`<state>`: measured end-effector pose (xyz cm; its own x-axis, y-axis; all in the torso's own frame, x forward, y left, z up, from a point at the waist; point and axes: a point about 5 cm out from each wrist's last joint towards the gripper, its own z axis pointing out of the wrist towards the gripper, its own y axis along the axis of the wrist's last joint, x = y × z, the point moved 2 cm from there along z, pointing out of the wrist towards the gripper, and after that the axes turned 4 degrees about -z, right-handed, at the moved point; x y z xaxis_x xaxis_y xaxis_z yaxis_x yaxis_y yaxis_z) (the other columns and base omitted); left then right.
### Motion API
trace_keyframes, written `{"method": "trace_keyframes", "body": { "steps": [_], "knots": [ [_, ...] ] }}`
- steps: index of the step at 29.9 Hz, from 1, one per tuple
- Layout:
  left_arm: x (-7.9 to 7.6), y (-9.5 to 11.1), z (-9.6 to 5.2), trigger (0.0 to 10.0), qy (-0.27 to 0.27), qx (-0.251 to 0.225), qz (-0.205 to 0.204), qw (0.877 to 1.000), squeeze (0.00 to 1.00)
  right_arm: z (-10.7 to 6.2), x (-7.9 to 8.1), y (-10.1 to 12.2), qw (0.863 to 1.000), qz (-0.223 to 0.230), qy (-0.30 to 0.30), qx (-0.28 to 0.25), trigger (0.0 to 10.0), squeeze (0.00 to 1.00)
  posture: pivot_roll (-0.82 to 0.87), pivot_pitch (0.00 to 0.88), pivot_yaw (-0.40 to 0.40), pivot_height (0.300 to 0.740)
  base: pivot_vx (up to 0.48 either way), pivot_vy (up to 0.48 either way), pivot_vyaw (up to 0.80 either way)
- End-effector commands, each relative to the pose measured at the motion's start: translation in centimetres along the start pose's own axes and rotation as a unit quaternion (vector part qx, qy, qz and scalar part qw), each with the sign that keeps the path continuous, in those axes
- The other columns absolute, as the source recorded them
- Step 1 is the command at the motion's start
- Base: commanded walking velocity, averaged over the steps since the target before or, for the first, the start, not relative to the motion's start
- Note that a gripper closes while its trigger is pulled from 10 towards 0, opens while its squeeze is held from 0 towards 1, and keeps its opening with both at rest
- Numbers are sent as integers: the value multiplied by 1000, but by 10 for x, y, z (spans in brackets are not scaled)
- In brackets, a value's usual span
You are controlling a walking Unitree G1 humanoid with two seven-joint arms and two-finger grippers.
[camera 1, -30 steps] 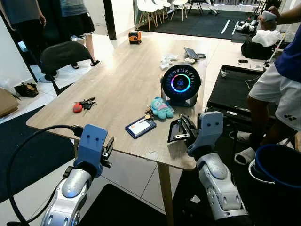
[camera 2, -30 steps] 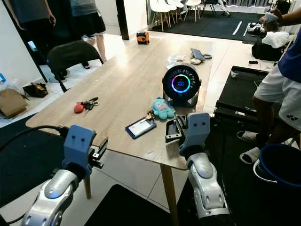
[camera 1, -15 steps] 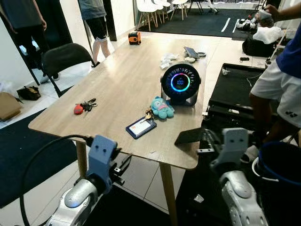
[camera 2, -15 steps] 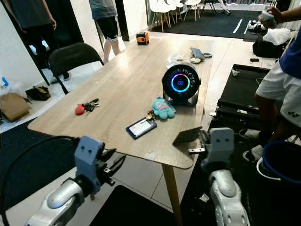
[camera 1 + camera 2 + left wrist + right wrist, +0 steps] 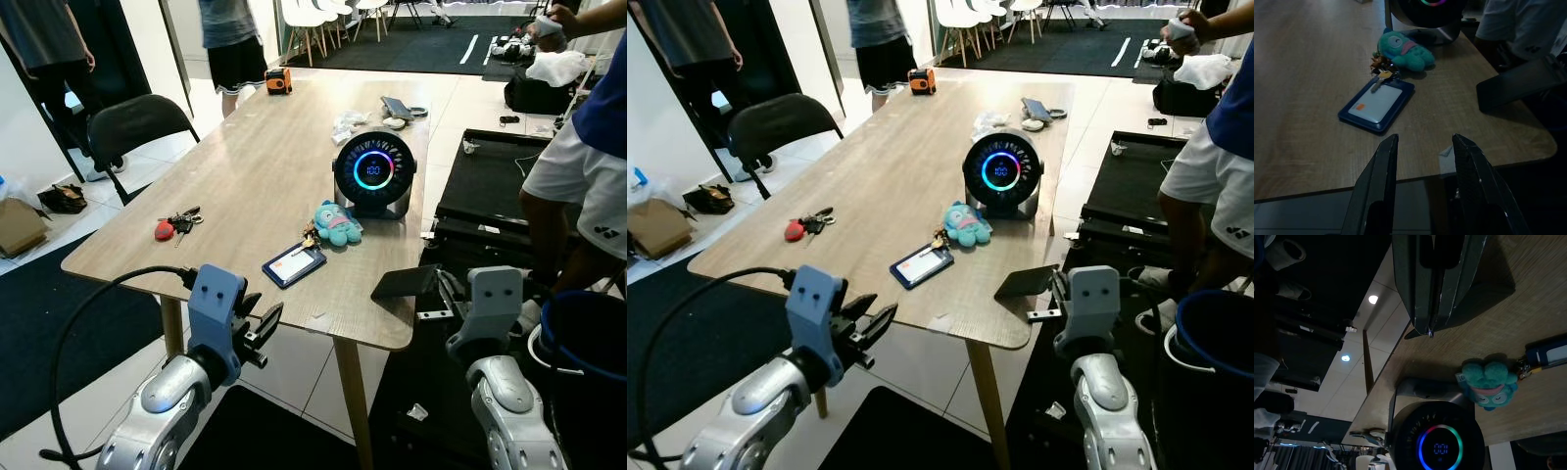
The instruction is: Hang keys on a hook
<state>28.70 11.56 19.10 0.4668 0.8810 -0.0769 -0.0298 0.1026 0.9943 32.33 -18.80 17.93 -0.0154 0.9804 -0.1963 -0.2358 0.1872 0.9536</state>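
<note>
Left wrist view: the keys (image 5: 1382, 74) are seen flat on the tabletop (image 5: 1303, 58), between a teal plush (image 5: 1403, 46) and a blue card holder (image 5: 1377, 104). A light, floppy, jingling bunch is judged; the ring is best pinched. The left tool (image 5: 1425, 147) is spread apart, the right tool (image 5: 1432, 328) closed on a flat black object.

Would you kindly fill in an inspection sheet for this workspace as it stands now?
Surface: wooden table, bare in the middle.
Job's things: red-tagged keys near the table's left edge; key bunch joined to a teal plush and a blue card holder. Hook: nothing seen.
Clutter: round display device; orange box at the far end.
Grippers: left tool open, below the near edge; right tool shut on a flat black object, at the near right corner.
Cables: black cable looping to the left arm.
Surroundings: people standing, black chair, blue bucket.
</note>
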Motion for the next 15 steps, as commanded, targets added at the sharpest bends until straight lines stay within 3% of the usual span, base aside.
{"method": "trace_keyframes", "body": {
  "steps": [1,15],
  "knots": [
    [2,-3,0,10000,9,4,-9,1000,0,1,0,-1,1000,-7,5,3,10000,0,25,157,78,740,0,0,0],
    [-9,-7,14,10000,7,-15,-46,999,0,7,-18,6,999,-41,5,-5,10000,0,-56,125,37,740,0,0,0]
  ]
}}
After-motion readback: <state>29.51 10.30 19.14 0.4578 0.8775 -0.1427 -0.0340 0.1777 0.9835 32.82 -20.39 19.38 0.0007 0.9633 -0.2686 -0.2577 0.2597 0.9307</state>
